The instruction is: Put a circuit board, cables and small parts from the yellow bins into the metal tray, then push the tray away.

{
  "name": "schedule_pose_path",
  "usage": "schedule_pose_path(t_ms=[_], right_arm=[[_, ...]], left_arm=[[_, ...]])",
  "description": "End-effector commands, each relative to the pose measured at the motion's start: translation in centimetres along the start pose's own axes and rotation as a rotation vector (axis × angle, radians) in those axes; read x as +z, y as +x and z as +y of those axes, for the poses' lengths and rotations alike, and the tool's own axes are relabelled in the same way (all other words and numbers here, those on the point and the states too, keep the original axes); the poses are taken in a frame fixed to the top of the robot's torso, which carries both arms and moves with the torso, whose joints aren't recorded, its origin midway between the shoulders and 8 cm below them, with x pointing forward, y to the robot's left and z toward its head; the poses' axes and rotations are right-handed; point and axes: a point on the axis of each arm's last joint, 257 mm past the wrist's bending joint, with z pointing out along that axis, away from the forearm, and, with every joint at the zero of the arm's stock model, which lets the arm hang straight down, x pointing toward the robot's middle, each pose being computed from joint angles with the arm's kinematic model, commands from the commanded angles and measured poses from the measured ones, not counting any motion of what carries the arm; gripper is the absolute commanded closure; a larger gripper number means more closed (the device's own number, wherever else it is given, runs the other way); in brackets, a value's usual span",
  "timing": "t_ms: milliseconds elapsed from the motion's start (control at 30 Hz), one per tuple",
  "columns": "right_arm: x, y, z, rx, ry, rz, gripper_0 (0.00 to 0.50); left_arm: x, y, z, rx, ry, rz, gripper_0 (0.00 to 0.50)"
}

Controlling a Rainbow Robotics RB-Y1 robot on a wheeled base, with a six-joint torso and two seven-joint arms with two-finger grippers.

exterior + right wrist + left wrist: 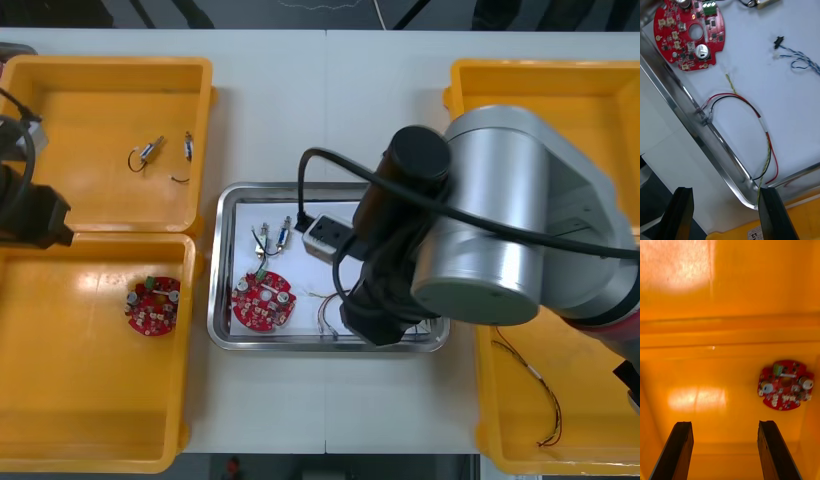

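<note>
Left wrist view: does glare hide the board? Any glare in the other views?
Left wrist view: two bright patches on the bin, both clear of the board. Right wrist view: glare streaks along the rim of the tray, none on its white inside. Front view: the right arm covers the tray's right part.

Light table (330,420), dark room (240,12) beyond

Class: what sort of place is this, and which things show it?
Probably an electronics kitting bench: yellow plastic bins flank a shiny metal tray holding a round red circuit board and thin cables. The open right gripper hovers over the tray; the open left gripper hangs over a left bin.
</note>
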Motion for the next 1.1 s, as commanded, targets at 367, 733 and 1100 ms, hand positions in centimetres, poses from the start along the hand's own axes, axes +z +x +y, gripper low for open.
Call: schedule_pose_path(t_ms=[367, 733, 1100], right_arm=[[3.6, -2.1, 4.7, -0.443, -0.012, 0.006, 0.000], [7.7, -2.5, 7.1, -0.514, 0.008, -0.027, 0.000], [9.7, -2.7, 7.4, -0.524, 0.011, -0.026, 0.000]], left_arm=[[0.2, 1.5, 2.5, -0.047, 0.030, -0.109, 0.000], [0.8, 1.9, 2.2, -0.043, 0.043, -0.112, 0.000], [0.9, 2.6, 2.5, -0.007, 0.037, -0.105, 0.000]])
